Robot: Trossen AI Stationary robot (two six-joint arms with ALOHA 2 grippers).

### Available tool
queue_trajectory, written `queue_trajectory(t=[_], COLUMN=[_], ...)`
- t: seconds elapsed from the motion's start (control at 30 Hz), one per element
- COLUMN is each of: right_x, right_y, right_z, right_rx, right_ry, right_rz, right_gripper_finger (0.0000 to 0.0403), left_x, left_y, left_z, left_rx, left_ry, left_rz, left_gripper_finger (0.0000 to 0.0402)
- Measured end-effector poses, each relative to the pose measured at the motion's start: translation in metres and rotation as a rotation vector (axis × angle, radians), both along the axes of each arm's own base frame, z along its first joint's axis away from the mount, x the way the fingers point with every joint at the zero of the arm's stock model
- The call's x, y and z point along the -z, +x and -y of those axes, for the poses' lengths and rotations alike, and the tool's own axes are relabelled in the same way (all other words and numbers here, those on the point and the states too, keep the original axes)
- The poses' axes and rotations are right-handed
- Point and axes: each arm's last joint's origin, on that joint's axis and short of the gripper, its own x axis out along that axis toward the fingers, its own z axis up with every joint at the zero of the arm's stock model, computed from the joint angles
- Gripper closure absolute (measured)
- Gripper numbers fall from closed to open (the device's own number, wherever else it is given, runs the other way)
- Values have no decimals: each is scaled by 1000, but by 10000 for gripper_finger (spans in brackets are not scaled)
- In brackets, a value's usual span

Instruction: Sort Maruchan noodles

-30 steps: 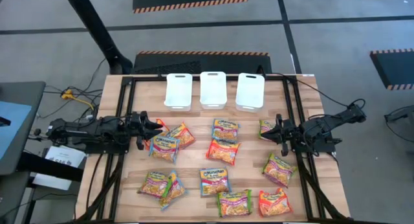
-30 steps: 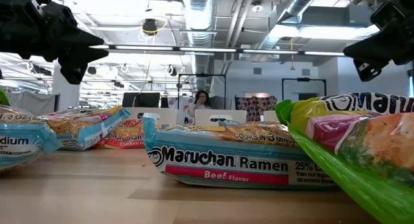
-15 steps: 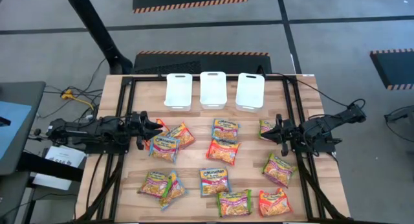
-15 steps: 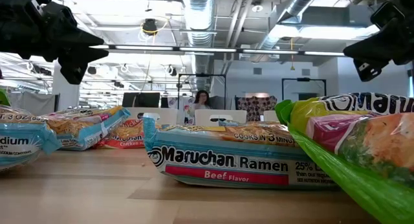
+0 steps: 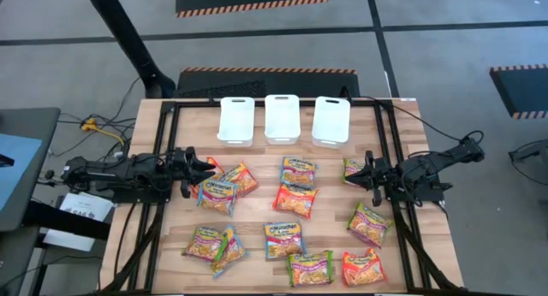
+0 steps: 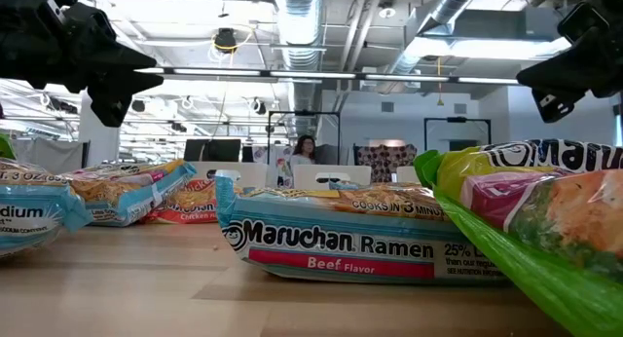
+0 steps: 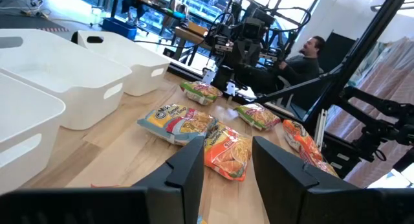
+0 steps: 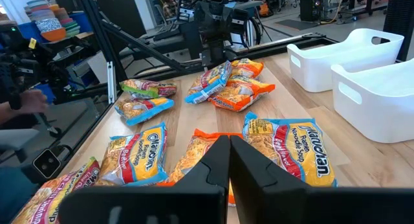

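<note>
1. Left gripper (image 5: 208, 169) parked low over the left side of the table, fingers spread with a clear gap in the wrist view, holding nothing; tips just beside a blue packet (image 5: 217, 194) and an orange packet (image 5: 241, 177).
2. Right gripper (image 5: 367, 170) hovering over the right side, fingers pressed together with barely a slit between them, empty; a green packet (image 5: 354, 167) just under and beside the tips.
3. Nothing changed over the last second: same arm poses, same packet layout, same hang of both grippers in the low view. Reads as a pause, most likely ahead of the first pick.
4. Noodle packets all lying loose on the wooden table (image 5: 257, 159): a pair near the middle (image 5: 297, 171), a blue one lower down (image 5: 283, 239), a cluster at the near left (image 5: 214, 245), others at the near right (image 5: 363, 266).
5. Three white bins (image 5: 282, 118) lined up along the far edge, all bare inside.
6. Sorting seemingly not begun; every packet left to be moved. Probable next need: a descent by the left arm onto the blue or orange packet, the right arm first needing its fingers parted.
7. A person (image 7: 307, 54) seated well beyond the table.
</note>
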Motion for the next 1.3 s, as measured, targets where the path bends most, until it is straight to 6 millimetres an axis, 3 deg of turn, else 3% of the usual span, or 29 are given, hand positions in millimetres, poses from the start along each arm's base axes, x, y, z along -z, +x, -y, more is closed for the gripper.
queue_trajectory(t=[0.7, 1.3], right_x=[-1, -12], right_y=[0, 1], right_z=[0, 0], right_rx=[0, 23], right_ry=[2, 16], right_rz=[10, 134], right_gripper_finger=[369, 369], left_x=[0, 0], left_y=[0, 0], left_z=[0, 0], left_rx=[3, 14], left_ry=[-70, -69], left_rz=[9, 8], left_gripper_finger=[285, 285])
